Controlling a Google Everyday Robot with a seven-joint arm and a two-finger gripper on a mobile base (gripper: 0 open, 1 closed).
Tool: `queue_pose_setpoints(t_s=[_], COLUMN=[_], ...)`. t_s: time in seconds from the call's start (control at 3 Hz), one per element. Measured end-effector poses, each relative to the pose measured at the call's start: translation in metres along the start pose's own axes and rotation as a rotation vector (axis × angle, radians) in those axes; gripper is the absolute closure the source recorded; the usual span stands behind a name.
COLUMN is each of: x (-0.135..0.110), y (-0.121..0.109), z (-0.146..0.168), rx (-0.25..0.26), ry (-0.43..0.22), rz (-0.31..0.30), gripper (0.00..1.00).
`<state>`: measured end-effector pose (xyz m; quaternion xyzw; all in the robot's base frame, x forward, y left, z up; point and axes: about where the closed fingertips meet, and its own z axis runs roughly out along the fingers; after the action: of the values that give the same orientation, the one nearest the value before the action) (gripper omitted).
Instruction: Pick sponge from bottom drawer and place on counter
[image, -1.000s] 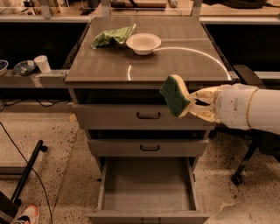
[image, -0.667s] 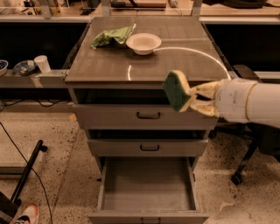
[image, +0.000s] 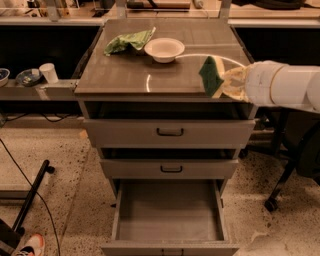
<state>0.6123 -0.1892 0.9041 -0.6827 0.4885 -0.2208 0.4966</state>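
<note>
My gripper (image: 222, 82) comes in from the right on a white arm and is shut on the sponge (image: 211, 76). The sponge shows its dark green face and a yellow foam edge. It hangs upright in the air above the front right part of the counter (image: 130, 75). The bottom drawer (image: 169, 215) is pulled open below, and its grey floor shows nothing inside.
A white bowl (image: 164, 49) and a crumpled light-green cloth (image: 128, 41) lie at the back of the counter. The two upper drawers with black handles (image: 169, 132) are partly open. A shelf with a cup (image: 49, 73) stands to the left, and a chair base (image: 280, 185) to the right.
My gripper has moved the sponge towards the back and to the right, from in front of the top drawer to above the counter's front right edge.
</note>
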Motion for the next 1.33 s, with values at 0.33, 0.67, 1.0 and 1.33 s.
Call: queue_pose_setpoints(t_s=[0.33, 0.67, 1.0, 1.33], x=[0.048, 0.086, 0.112, 0.112], y=[-0.032, -0.041, -0.029, -0.029], z=[0.019, 0.021, 0.029, 0.029], rx=[0.008, -0.002, -0.039, -0.039], ry=[0.139, 0.237, 0.291, 0.291], rz=[0.017, 0.070, 0.117, 0.117], gripper=[0.97, 0.74, 0.43, 0.18])
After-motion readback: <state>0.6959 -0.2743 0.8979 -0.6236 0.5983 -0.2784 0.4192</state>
